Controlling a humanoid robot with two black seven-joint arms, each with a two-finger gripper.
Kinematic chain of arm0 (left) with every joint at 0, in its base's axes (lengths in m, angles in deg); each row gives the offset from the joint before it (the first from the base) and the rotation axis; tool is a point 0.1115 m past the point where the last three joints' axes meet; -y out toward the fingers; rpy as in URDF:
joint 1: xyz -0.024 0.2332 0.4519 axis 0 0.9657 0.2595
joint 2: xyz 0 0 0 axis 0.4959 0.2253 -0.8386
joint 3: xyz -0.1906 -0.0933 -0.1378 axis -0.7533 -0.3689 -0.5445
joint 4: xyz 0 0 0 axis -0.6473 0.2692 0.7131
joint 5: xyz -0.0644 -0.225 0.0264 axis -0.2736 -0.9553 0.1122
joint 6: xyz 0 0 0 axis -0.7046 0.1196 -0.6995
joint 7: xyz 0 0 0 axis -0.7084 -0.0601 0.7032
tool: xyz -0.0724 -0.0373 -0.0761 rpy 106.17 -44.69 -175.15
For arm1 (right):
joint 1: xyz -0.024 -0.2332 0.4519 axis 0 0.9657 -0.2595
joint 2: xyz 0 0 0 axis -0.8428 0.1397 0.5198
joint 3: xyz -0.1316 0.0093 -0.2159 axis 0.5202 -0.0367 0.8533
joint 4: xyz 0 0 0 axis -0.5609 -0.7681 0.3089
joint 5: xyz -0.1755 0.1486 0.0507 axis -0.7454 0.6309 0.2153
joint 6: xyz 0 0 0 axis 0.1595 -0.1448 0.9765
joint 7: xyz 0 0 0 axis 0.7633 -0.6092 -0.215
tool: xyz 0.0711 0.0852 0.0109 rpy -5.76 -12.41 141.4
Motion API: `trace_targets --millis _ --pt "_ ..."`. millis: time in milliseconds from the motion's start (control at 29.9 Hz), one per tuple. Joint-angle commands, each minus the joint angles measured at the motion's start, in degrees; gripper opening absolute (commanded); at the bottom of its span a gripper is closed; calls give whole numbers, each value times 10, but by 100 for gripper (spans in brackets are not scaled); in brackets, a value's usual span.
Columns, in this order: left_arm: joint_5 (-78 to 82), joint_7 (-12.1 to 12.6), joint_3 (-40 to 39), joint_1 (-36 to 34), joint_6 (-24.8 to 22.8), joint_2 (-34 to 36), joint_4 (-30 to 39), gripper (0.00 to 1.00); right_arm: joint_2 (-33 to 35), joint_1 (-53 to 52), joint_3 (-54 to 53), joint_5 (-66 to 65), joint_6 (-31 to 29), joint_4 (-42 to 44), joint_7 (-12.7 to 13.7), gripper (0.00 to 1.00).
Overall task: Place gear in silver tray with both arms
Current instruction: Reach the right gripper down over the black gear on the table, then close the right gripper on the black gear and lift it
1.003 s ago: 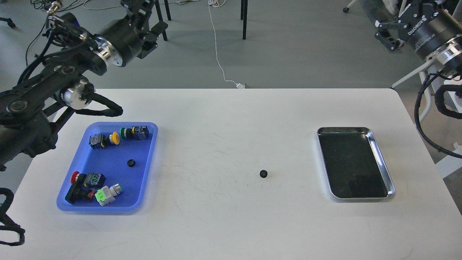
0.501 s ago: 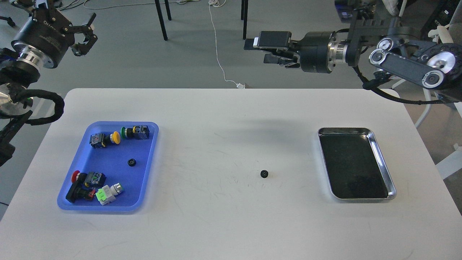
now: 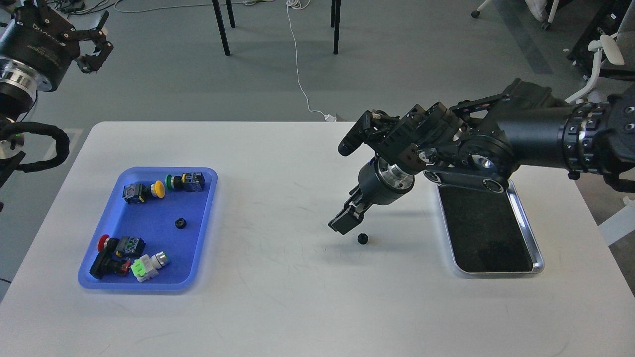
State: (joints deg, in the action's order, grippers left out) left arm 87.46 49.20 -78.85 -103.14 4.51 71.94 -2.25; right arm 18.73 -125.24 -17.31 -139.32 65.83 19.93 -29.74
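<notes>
A small black gear (image 3: 362, 239) lies on the white table, left of the silver tray (image 3: 529, 229). The tray's dark bottom is bare, and my right arm covers its far edge. My right gripper (image 3: 346, 221) points down, just above and left of the gear, open and not touching it. My left gripper (image 3: 92, 40) is open and empty, held high beyond the table's far left corner. A second small black gear (image 3: 180, 223) lies in the blue tray.
A blue plastic tray (image 3: 208, 198) at the left holds several push-button switches with yellow, green and red caps. The white table's far edge (image 3: 278, 123) runs behind my right arm. Chair legs and a white cable are on the floor beyond.
My right arm has swung from high above the table's far edge down to the gear. My left gripper has shifted left and up.
</notes>
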Motion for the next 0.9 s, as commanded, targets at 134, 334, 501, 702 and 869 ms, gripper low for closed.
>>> trace_targets --millis 134,334,501,702,869 --pt "0 -2 -2 8 -7 0 0 98 -30 33 62 -12 13 16 -4 66" --pt "0 -2 -2 8 -7 -1 0 98 -31 45 64 -18 13 17 -3 62" --pt "0 -2 -3 9 -7 -1 0 98 -38 61 64 -35 13 38 -1 60" --pt "0 -2 -3 9 -7 0 -1 98 -38 70 64 -35 14 53 0 56" --pt "0 -12 -3 9 -6 -1 -1 98 -38 74 64 -34 13 58 0 51"
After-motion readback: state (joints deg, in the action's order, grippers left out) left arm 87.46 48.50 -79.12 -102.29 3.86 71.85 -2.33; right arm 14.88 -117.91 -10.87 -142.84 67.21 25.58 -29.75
